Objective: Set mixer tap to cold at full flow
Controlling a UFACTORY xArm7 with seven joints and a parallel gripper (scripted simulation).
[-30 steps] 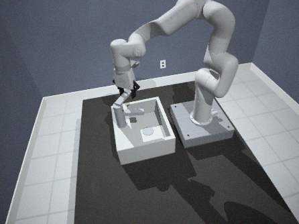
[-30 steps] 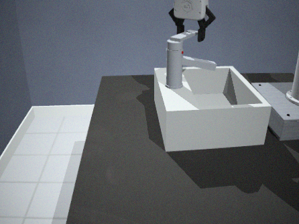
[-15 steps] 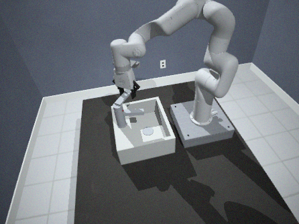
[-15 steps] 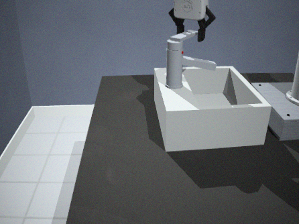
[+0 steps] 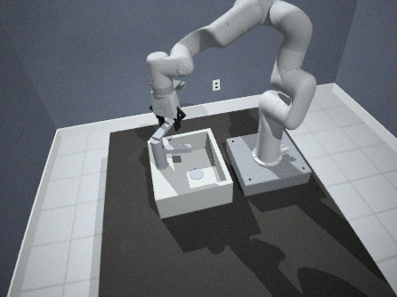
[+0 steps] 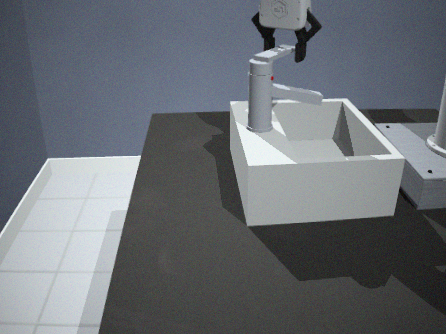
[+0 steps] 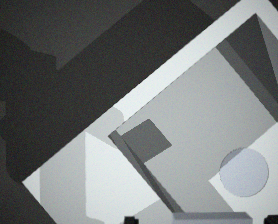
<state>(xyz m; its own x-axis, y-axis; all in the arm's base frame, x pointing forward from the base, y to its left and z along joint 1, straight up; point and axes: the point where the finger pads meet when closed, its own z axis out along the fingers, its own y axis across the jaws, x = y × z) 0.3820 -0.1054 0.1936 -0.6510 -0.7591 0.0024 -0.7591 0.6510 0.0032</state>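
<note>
A grey mixer tap (image 6: 260,96) stands at the middle of the left rim of a white sink (image 6: 315,161). Its lever (image 6: 274,53) sits on top, raised and pointing right. A red dot (image 6: 272,78) shows on the tap body; no blue dot is visible. The spout (image 6: 297,93) reaches over the basin. My gripper (image 6: 286,46) is open, its black fingers on either side of the lever's free end without closing on it. It also shows in the top view (image 5: 168,122) above the tap (image 5: 160,153). The wrist view looks down at the lever's tip (image 7: 212,218) and basin.
A round drain (image 5: 196,173) lies in the basin floor, seen also in the wrist view (image 7: 244,172). The arm's grey base block (image 5: 267,165) stands right of the sink. The sink walls (image 6: 350,131) rise around the basin.
</note>
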